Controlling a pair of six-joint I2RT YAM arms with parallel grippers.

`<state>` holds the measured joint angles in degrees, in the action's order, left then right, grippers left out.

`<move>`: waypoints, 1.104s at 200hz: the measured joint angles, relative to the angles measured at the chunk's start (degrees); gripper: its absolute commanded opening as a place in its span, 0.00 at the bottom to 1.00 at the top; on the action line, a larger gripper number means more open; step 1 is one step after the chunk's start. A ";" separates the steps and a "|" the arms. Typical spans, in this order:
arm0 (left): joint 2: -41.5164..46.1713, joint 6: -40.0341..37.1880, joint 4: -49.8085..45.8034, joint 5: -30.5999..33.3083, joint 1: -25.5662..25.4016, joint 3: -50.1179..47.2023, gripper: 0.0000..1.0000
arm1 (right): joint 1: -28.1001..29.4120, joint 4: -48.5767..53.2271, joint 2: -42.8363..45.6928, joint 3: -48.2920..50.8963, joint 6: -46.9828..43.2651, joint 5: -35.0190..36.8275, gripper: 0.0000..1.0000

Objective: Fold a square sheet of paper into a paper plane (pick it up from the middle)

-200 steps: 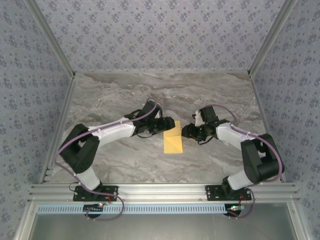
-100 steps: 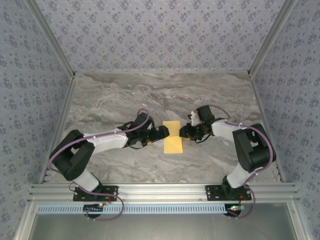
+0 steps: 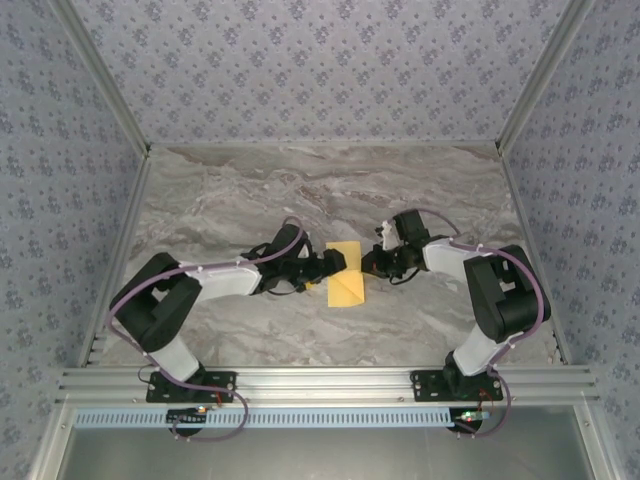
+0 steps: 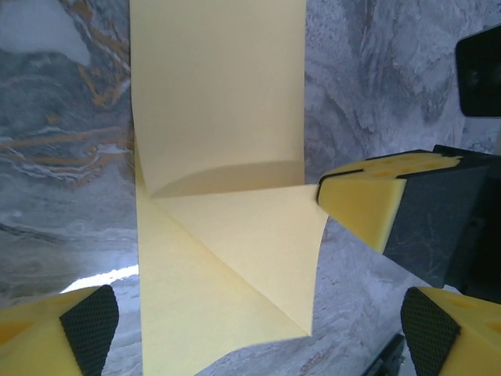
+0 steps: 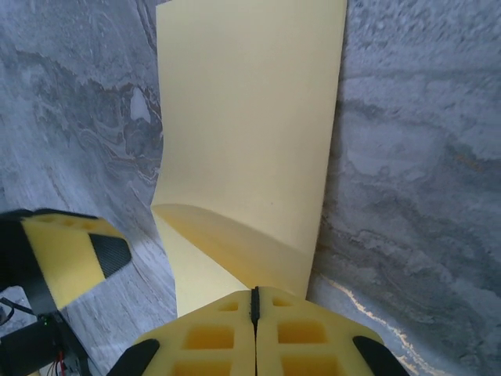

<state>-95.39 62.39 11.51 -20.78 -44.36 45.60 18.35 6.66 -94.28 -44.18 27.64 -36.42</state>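
The square sheet of paper [image 3: 346, 280] lies mid-table, folded into a narrow yellow strip. One corner flap [image 4: 258, 235] is turned over along a diagonal crease and stands curled off the sheet [image 5: 250, 141]. My right gripper [image 5: 253, 301] is shut on the tip of that flap at the sheet's right edge [image 3: 368, 264]. Its yellow foam finger [image 4: 368, 200] meets the flap's corner. My left gripper [image 4: 262, 333] is open and straddles the sheet's near end from the left [image 3: 335, 262], pads well apart, touching nothing. Both left fingers show beside the paper.
The grey marbled table [image 3: 250, 190] is bounded by patterned walls at the back and sides. An aluminium rail [image 3: 320, 385] runs along the near edge with both arm bases on it. Both arms meet at the sheet.
My right gripper has moved slightly left at the sheet's edge and shut on the flap. My left arm dropped lower, its gripper shifting slightly back and then in toward the paper.
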 measured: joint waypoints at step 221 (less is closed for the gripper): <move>-12.04 5.18 12.68 -8.39 -0.02 3.61 0.20 | -2.75 0.66 5.97 2.27 2.03 1.31 0.44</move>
<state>-107.44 67.57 24.18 -29.17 -44.38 49.21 15.59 7.31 -88.31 -41.91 29.67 -35.11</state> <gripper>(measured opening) 0.243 0.363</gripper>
